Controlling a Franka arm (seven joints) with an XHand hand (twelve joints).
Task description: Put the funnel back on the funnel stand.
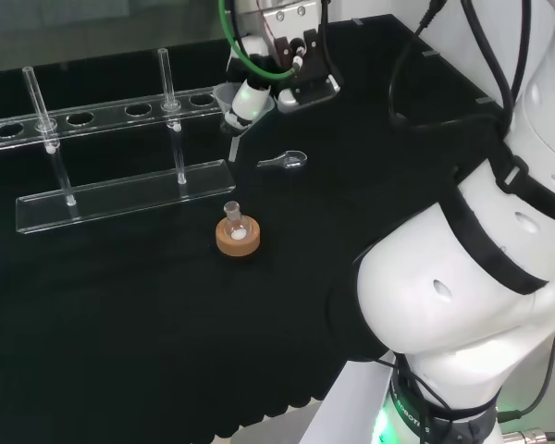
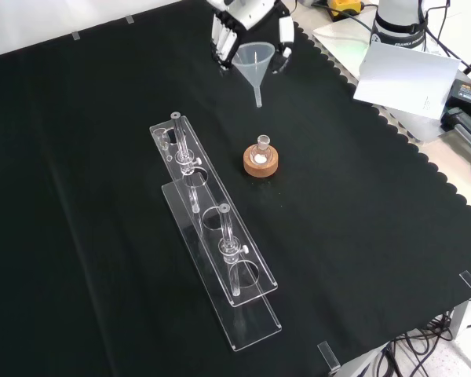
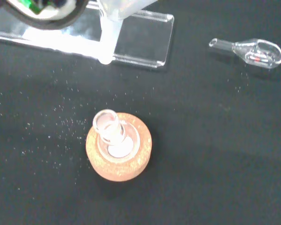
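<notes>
My hand (image 1: pixel 291 55) hangs over the far side of the bench, shut on a clear funnel (image 1: pixel 243 104) with its stem pointing down. In the front view the hand (image 2: pixel 224 35) curls round the funnel's cone (image 2: pixel 254 61), off the cloth and beyond the flask. The funnel stand (image 1: pixel 102 116) is a clear acrylic rack with a row of holes; its right end lies just left of the funnel in the head view. In the front view the stand (image 2: pixel 212 208) runs toward the near edge. The wrist view has the funnel's stem (image 3: pixel 108 37) in front of the stand's base plate (image 3: pixel 140 40).
A small round flask (image 1: pixel 233 215) with white powder sits on a cork ring (image 1: pixel 238 239), also seen in the front view as the flask (image 2: pixel 261 144) on its ring (image 2: pixel 261 163). A small glass scoop (image 1: pixel 287 161) lies to the right of the stand. White specks dot the cloth (image 3: pixel 47 126).
</notes>
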